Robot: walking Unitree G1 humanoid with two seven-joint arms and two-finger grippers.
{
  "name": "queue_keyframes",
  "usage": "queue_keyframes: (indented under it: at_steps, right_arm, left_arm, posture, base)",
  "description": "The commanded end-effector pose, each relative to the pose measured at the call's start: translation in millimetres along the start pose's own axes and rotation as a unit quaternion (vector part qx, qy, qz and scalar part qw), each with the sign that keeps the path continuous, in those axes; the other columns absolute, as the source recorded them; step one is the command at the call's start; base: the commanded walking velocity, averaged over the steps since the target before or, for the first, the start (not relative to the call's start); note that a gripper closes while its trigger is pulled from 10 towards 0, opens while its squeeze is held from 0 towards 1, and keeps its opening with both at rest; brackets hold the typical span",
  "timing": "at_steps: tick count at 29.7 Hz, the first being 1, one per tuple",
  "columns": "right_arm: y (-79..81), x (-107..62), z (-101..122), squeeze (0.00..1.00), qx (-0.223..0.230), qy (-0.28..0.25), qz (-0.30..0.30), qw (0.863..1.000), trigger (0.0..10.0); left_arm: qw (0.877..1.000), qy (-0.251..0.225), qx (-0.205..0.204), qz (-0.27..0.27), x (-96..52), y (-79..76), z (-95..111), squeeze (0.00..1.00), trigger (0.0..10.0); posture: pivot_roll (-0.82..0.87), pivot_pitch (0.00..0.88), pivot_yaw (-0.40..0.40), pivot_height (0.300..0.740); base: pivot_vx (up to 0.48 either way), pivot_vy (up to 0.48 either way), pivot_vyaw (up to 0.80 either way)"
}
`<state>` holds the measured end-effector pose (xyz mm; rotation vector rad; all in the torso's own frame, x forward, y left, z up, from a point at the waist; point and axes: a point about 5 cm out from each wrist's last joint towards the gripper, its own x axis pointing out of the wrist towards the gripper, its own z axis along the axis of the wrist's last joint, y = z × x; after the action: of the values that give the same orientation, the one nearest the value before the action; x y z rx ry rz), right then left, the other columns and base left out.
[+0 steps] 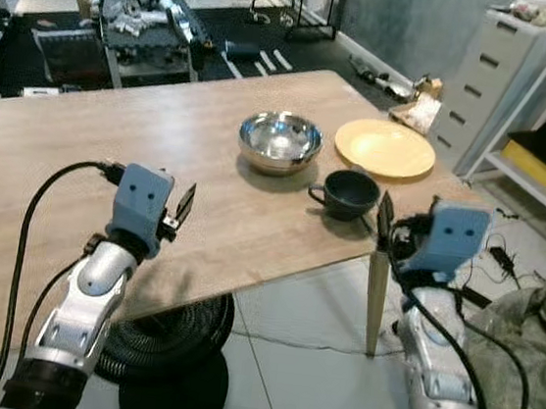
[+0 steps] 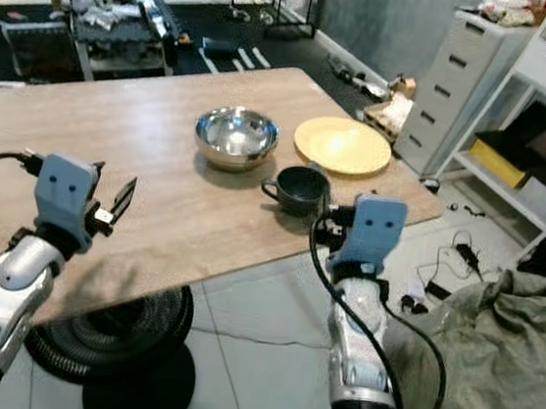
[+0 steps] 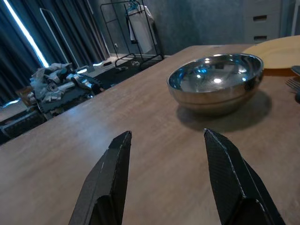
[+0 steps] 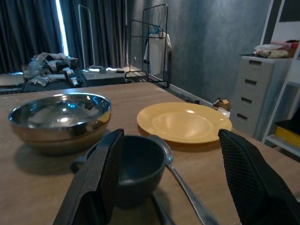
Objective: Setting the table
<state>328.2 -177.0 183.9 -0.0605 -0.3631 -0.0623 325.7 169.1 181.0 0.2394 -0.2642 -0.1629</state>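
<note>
**Both grippers open at the near edge, the dishes not yet touched**

Nearest the robot, the left gripper [image 1: 181, 212] hovers over bare wood of the worktop [image 1: 83, 143], its fingers [image 3: 110, 173] spread wide and holding nothing. The right gripper [image 1: 386, 222] sits at the near right corner, fingers equally wide, aimed at the dark cup [image 1: 349, 193] just beyond them.

A spoon [image 4: 180, 180] lies beside the cup, its bowl against the rim as far as the right wrist view shows (whether it rests inside the cup or merely leans on it I cannot tell). Closing on the cup from here could catch the spoon handle and flick it off the edge, since cup and spoon stand close to the corner. A push rather than a clean grasp could also slide the cup off the wood.

Past the cup stands the steel bowl [image 1: 280, 140], with the yellow plate [image 1: 385, 147] just beside it to the right, the two apart.

Around the worktop: a black fan [image 1: 174, 336] on the floor beneath, a grey sack [image 2: 494, 338] at the right arm's side, a white drawer unit [image 1: 484, 81] behind, and clutter on a low rack [image 1: 152, 13] farther back. The sack and trailing cables crowd the right arm's elbow room.
</note>
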Motion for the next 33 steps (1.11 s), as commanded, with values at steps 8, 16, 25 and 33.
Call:
queue_keyframes:
  at_steps: [8, 16, 25, 33]
  right_arm:
    - [-2.5, -2.9, -0.8, 0.00, -0.004, 0.011, 0.005, 1.000, 10.0]
    - [1.8, -3.7, -0.3, 0.00, -0.005, 0.018, 0.029, 0.999, 10.0]
    - [19.3, -6.8, -8.8, 0.00, -0.013, 0.048, 0.070, 0.996, 10.0]
    - [32.8, -8.2, -25.0, 0.00, -0.040, 0.098, 0.084, 0.991, 10.0]
  left_arm:
    - [1.000, 0.013, -0.002, -0.018, -3.9, -6.9, 0.6, 0.00, 10.0]
    - [1.000, 0.017, -0.008, -0.024, -5.7, -9.4, 2.4, 0.00, 10.0]
    - [0.999, 0.037, -0.019, 0.006, -5.2, 0.5, 0.9, 0.00, 10.0]
    - [0.999, 0.049, -0.006, -0.001, -5.5, 0.1, 1.4, 0.00, 10.0]
  posture:
    - [-0.02, 0.000, 0.116, 0.740]
    - [-0.02, 0.000, 0.113, 0.740]
    - [0.00, 0.000, 0.103, 0.740]
    - [0.02, 0.000, 0.092, 0.740]
  base:
    - [0.032, 0.000, 0.00]
    - [0.000, 0.000, 0.00]
    - [0.000, 0.000, 0.00]
    - [0.000, 0.000, 0.00]
